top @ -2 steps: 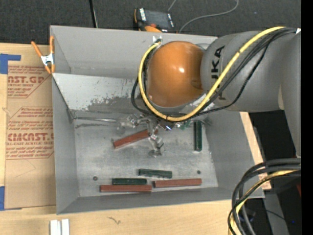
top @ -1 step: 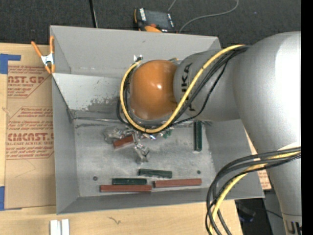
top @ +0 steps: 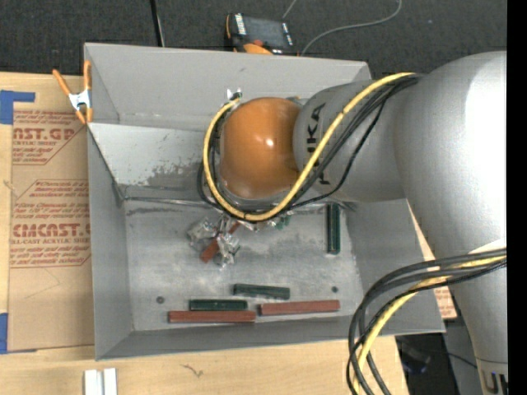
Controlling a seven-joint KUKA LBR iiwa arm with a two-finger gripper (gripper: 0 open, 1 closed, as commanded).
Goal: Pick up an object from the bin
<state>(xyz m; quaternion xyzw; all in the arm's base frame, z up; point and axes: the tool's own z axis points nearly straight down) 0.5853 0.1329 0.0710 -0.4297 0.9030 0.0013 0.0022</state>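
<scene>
Low over the floor of the grey bin [top: 156,262], left of middle, the gripper [top: 216,241] hangs beneath the orange wrist cover [top: 255,146]. Whether it is spread or pressed together cannot be told. A short reddish-brown piece [top: 209,253] lies right at its tip, touching it or just beneath. To the right lies 1 dark green bar [top: 333,229], pointing near to far. Nearer, well apart from the gripper, 4 sticks lie along the near wall: a middle green stick [top: 261,290], a left green stick [top: 218,304], a left red-brown stick [top: 212,317] and a right red-brown stick [top: 298,307].
</scene>
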